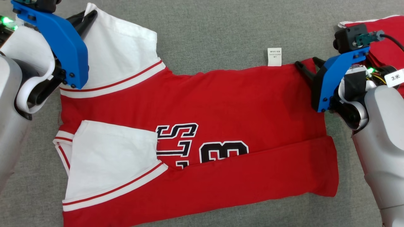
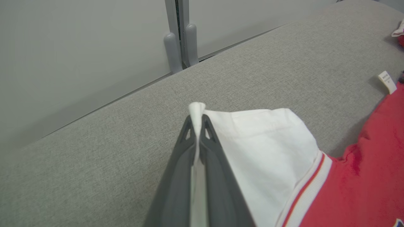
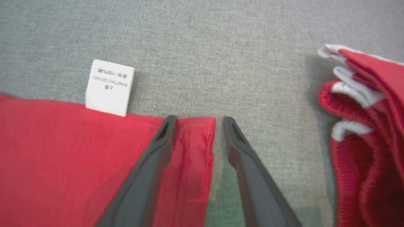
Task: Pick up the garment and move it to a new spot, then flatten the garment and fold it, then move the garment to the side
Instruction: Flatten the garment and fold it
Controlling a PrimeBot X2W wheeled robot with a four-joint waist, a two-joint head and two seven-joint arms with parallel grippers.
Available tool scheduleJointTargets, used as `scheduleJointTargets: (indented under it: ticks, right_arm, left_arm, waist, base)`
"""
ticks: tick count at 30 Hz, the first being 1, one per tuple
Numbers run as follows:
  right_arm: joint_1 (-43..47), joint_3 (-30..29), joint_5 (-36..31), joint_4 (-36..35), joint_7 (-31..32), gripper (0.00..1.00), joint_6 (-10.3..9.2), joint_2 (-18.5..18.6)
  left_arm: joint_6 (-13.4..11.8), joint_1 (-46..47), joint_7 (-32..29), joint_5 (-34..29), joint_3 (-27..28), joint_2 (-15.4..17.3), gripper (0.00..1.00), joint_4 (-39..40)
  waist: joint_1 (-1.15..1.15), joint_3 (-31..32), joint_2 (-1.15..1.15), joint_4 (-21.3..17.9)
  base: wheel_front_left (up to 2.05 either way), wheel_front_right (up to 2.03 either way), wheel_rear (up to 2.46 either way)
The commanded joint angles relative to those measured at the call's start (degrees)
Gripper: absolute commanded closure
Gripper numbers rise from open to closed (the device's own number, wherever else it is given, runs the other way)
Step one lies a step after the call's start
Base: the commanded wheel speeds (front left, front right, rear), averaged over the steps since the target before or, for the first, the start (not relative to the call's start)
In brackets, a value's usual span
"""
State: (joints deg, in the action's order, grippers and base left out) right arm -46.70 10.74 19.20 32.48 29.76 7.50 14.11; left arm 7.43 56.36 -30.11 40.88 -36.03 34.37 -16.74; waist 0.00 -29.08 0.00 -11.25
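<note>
Jersey (image 1: 236, 104) lies partly folded; left gripper (image 2: 197, 121) pinches its white sleeve (image 2: 262, 142), right gripper (image 3: 199, 119) spread astride its hem corner (image 3: 192, 142) beside its care label (image 3: 109, 87).

The red garment (image 1: 240, 104) has white sleeves (image 1: 123, 47), red-striped cuffs (image 1: 116, 83) and black, white-outlined lettering (image 1: 221, 151); the surface (image 1: 221, 31) is grey

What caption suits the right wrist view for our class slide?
Open right gripper straddles a corner of the red shirt, near its white label; other clothes alongside.
</note>
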Motion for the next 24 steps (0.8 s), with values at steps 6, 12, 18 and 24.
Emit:
scheduleJointTargets:
  ticks: [6,12,18,24]
  right_arm:
    - [-0.8,-2.3,0.3,1.2,-0.8,1.0,-0.01,-0.1]
    - [1.2,-1.3,-0.1,-0.7,-5.0,1.0,-0.01,0.1]
    - [7.5,1.0,0.8,-5.5,-10.6,1.0,-0.01,1.5]
    - [18.2,-1.4,0.8,-11.1,-15.4,1.0,-0.01,2.2]
  left_arm:
    - [0.1,0.0,2.6,1.0,0.1,-0.1,1.0,-0.3]
    - [0.1,-2.8,6.5,3.0,0.6,0.2,1.0,1.0]
    - [0.1,-10.9,11.6,5.2,1.2,1.9,1.0,5.6]
    - [-2.1,-22.2,18.4,6.4,1.8,3.3,1.0,10.8]
  waist:
    - [0.0,0.8,0.0,0.8]
    - [0.0,3.6,0.0,1.4]
    - [0.0,7.8,0.0,2.7]
    - [0.0,12.9,0.0,4.3]
  base:
    - [0.0,0.0,0.0]
    - [0.0,0.0,0.0]
    - [0.0,0.0,0.0]
    - [0.0,0.0,0.0]
